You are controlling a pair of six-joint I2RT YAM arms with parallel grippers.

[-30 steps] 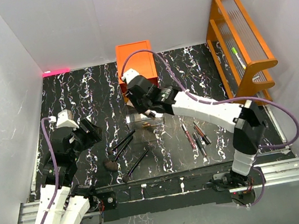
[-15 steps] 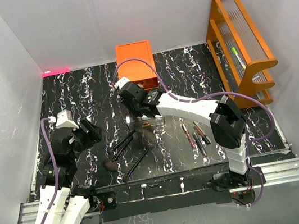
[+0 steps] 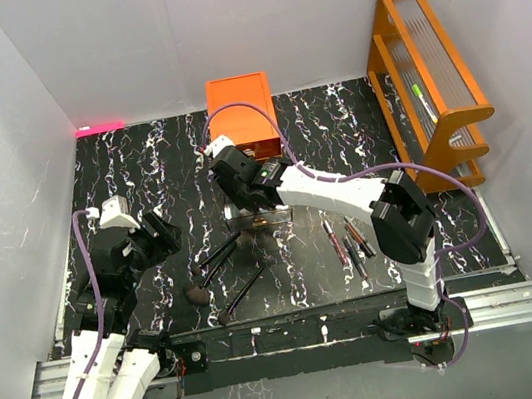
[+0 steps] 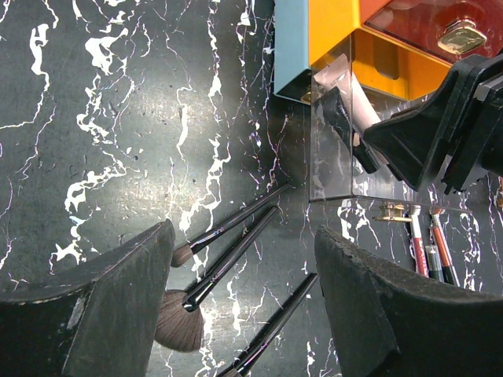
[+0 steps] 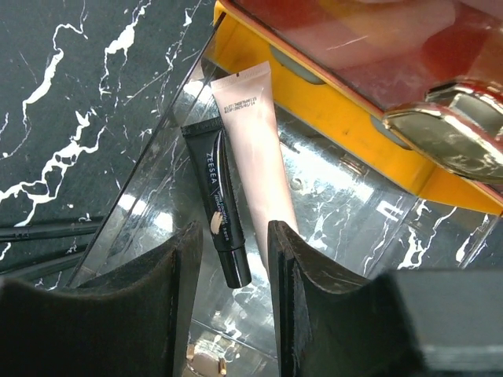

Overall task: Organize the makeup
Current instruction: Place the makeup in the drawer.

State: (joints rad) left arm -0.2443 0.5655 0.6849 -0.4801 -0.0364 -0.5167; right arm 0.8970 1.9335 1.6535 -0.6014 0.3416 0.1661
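A black tube (image 5: 216, 196) and a pink tube (image 5: 255, 141) lie side by side in a clear tray (image 5: 346, 212) in front of the orange drawer chest (image 3: 239, 103). My right gripper (image 5: 233, 236) hangs just above the tray, open, with the black tube's cap end between its fingers. It also shows in the top view (image 3: 246, 198). Three long black brushes (image 4: 228, 228) lie on the marble table. My left gripper (image 4: 244, 314) is wide open and empty above them, at the left in the top view (image 3: 162, 234).
Several slim pink and dark sticks (image 3: 345, 238) lie right of the tray. The orange wooden rack (image 3: 427, 63) stands at the far right. A gold knob (image 5: 448, 129) on the chest's drawer is close above my right gripper. White walls enclose the table.
My right arm has lowered its gripper a little over the clear tray, and its elbow has folded in. The left arm and the brushes have not moved.
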